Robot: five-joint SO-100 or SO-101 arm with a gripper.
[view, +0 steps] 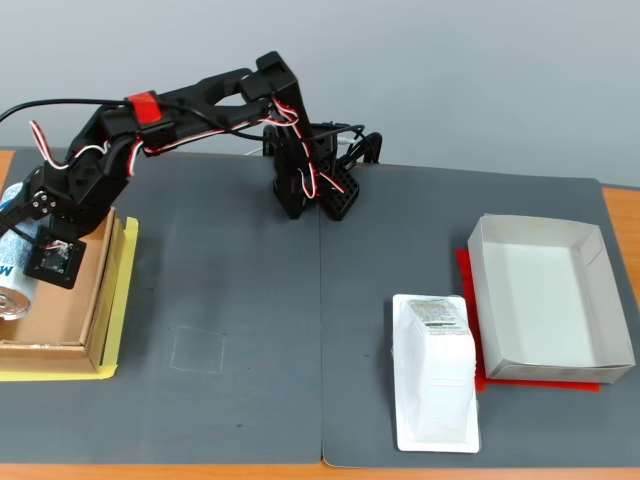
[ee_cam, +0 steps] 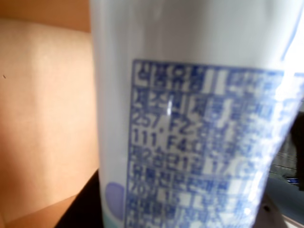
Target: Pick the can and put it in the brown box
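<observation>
Tool (view: 22,262) grips slim metal can (view: 15,290) over square cardboard brown box (view: 70,330)

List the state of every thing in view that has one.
White and light blue drink can: held on its side over the box.
Shallow brown cardboard box: open.
Black two-finger gripper: shut on the can.
White rectangular plastic package: lying flat, untouched.
White tray-like box: open, empty.

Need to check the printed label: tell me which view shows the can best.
The wrist view: the can fills the frame, its blue lettering close though blurred. The fixed view shows only its silver end and part of its side at the left edge, over the brown box.
</observation>
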